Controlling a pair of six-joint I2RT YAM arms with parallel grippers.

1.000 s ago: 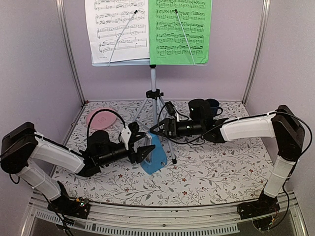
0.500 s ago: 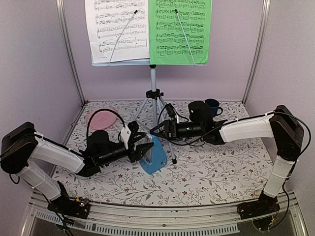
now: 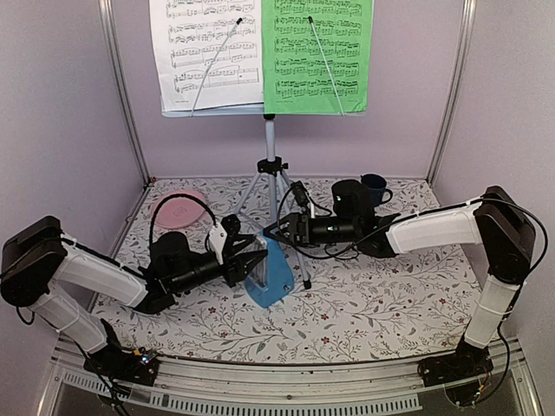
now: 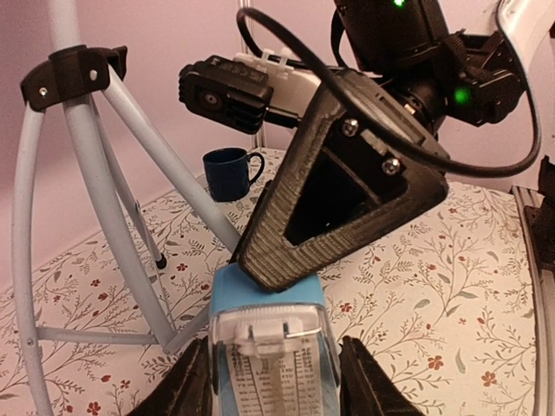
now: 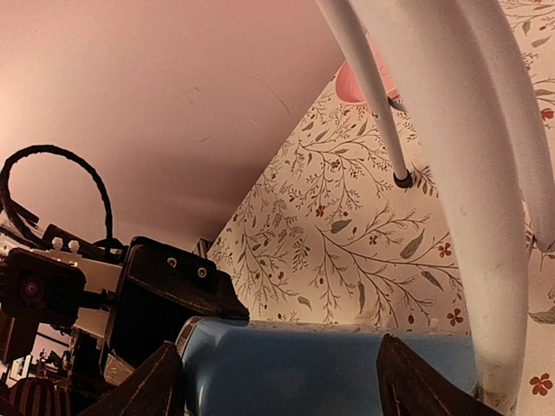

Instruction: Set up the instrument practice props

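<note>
The pale music stand (image 3: 260, 108) stands at the back on its silver tripod (image 3: 270, 173), holding a white page (image 3: 208, 52) and a green page (image 3: 316, 52). The blue metronome (image 3: 276, 277) stands upright beside the tripod's front leg. My left gripper (image 3: 253, 260) reaches it from the left. In the left wrist view its fingers (image 4: 186, 386) are closed on the metronome (image 4: 270, 347), so the left gripper (image 4: 273, 381) holds it. My right gripper (image 3: 273, 230) comes from the right, open, over the metronome's top (image 5: 295, 364).
A dark blue mug (image 3: 375, 186) stands at the back right, behind the right arm. A pink plate (image 3: 178, 208) lies at the back left. The tripod legs (image 5: 468, 173) stand close beside both grippers. The floral mat (image 3: 390, 295) covers the table.
Both pairs of jaws have narrowed. The right gripper has stayed over the metronome's top. The left gripper has drawn back slightly to the left.
</note>
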